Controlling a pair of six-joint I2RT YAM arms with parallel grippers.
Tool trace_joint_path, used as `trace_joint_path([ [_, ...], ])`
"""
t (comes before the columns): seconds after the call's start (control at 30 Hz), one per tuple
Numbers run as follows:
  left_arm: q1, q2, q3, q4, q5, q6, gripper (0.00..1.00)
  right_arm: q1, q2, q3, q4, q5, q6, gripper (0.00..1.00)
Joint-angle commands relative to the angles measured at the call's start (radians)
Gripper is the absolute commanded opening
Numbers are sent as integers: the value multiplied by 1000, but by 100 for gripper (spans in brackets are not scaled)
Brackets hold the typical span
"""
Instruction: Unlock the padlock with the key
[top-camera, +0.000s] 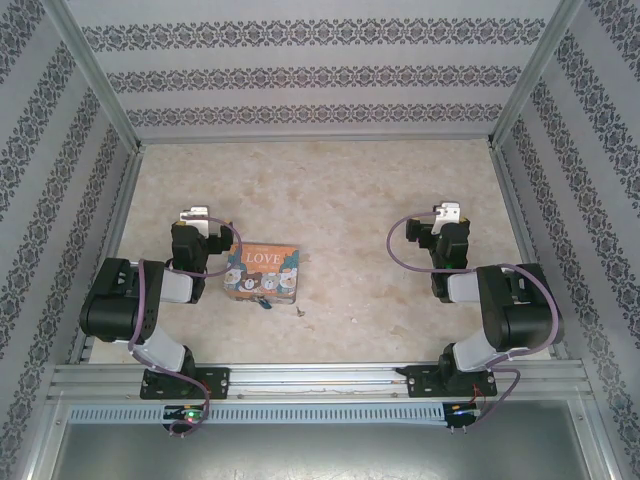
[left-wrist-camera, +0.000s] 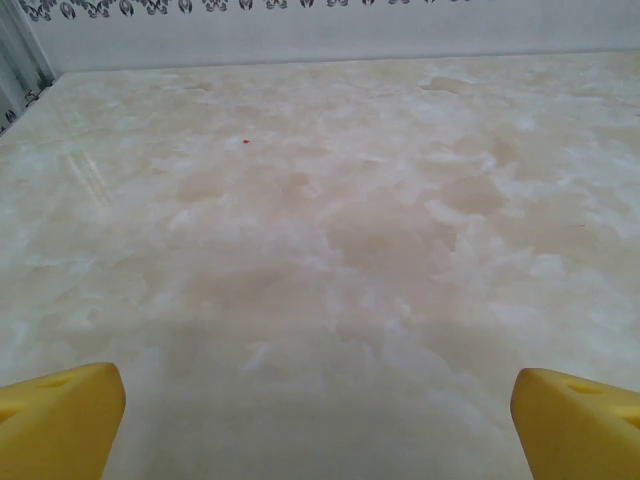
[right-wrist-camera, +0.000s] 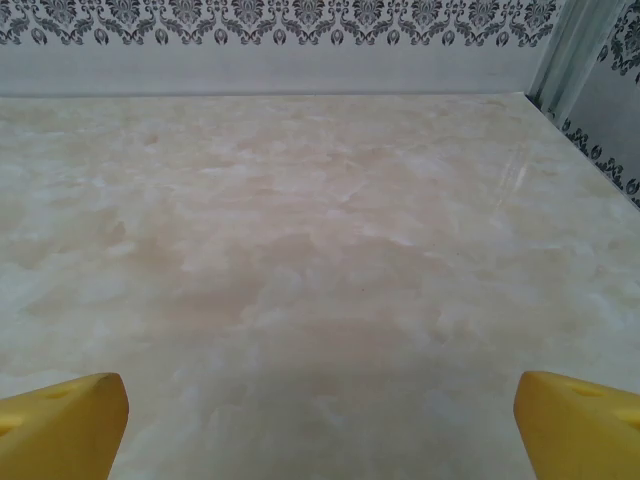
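A cartoon-printed "LOVE" box (top-camera: 262, 270) lies left of the table's middle. At its near edge sits a tiny dark padlock (top-camera: 262, 301), too small to make out its shackle. A small pale speck (top-camera: 298, 312) lies on the table just to its right; I cannot tell whether this is the key. My left gripper (top-camera: 194, 215) hovers just left of the box, and its yellow fingertips (left-wrist-camera: 60, 420) stand wide apart over bare table. My right gripper (top-camera: 450, 213) is far to the right. It is open too, with nothing between its fingertips (right-wrist-camera: 62, 425).
The marble-patterned tabletop (top-camera: 340, 200) is ringed by patterned walls (top-camera: 310, 75) with metal posts at the corners. An aluminium rail (top-camera: 320, 380) carrying both arm bases runs along the near edge. A purple cable (top-camera: 400, 250) loops beside the right arm.
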Motion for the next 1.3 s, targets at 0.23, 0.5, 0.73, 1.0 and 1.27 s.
trace_joint_path([
  [0.23,8,-2,11,-6,40,13,99,-10,-2,14,11,-9,13,98],
  [0.5,8,-2,14,-9,30,6,99,-10,-2,14,11,-8,13,98],
  [0.73,8,-2,12,-10,20,2,99,-11,-2,16,10,-11,14,98],
  [1.0,8,-2,11,-6,12,1,99,-15,-2,16,8,-19,18,98],
  [1.27,8,-178,-31,-68,-22,-13,99,-17,-92,32,-94,-18,19,98],
])
